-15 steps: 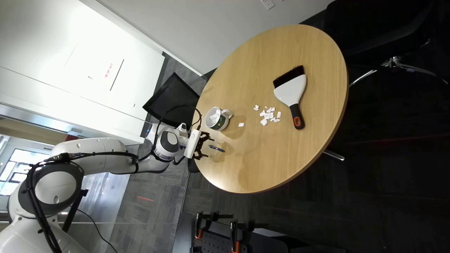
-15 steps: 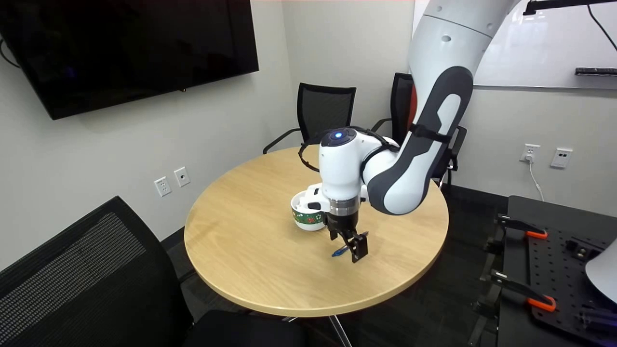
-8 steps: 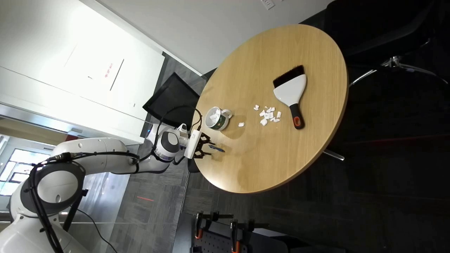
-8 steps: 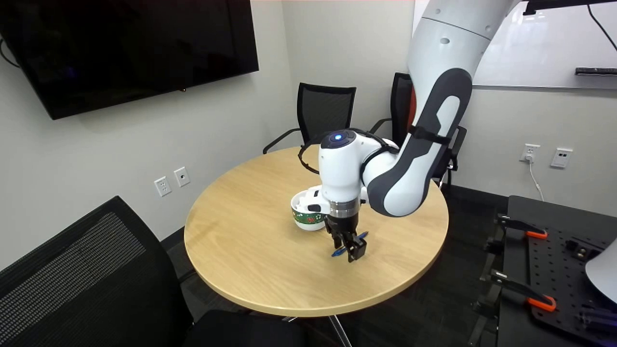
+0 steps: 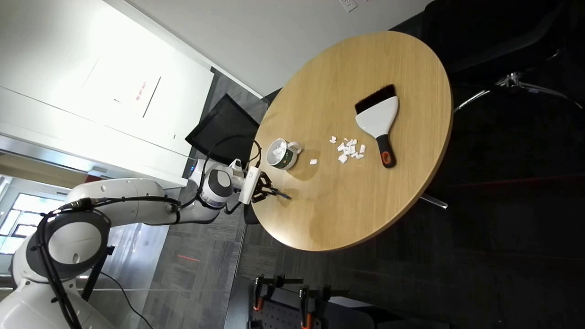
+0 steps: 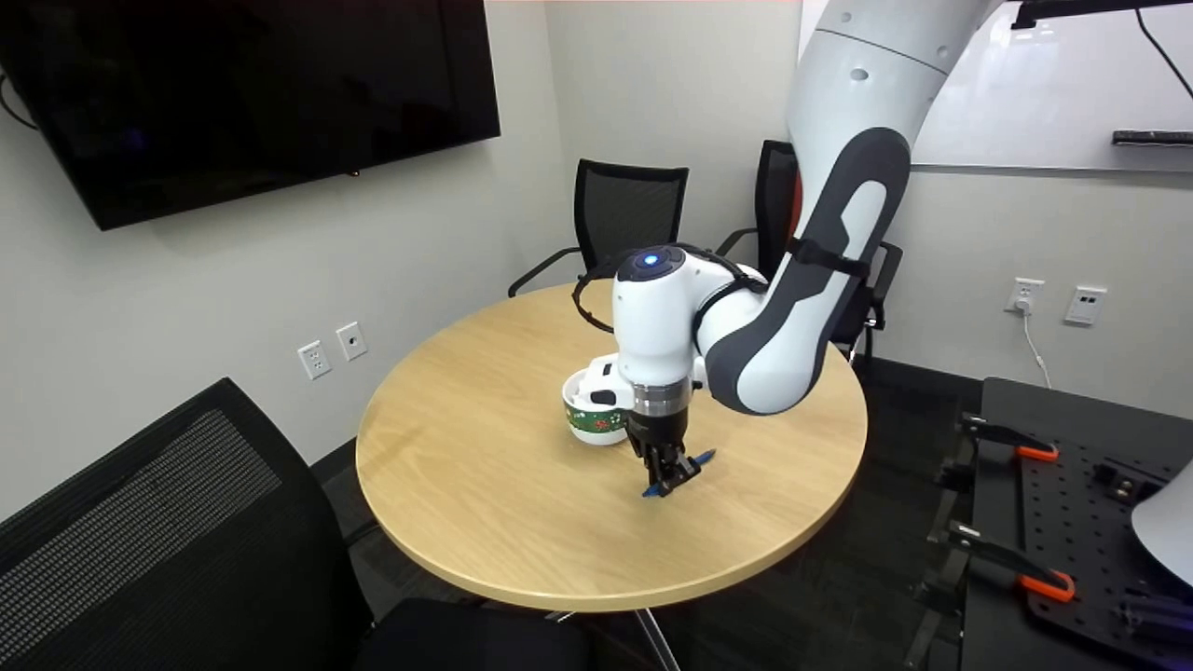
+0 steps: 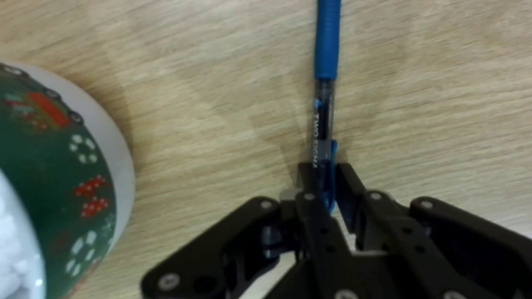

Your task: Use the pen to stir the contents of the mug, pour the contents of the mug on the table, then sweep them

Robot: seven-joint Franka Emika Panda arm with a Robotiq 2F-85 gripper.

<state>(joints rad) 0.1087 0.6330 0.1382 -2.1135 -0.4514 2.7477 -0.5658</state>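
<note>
Lots of white bits (image 5: 352,149) lie on the table (image 5: 329,214) near the brush (image 5: 378,118) in an exterior view, and we see more inside the mug (image 5: 288,160). In an exterior view, we see the white arm (image 6: 652,326) pointing down next to the mug. In the wrist view, we see the gripper (image 7: 325,174) with its jaws pinching the blue pen (image 7: 327,45), just beside the mug.

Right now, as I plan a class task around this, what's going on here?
A robot arm has its gripper closed on a pen; whether the pen is off the table is unclear. The mug stands upright nearby with white bits inside. The pen isn't in it. Loose bits and a brush lie farther off.
</note>
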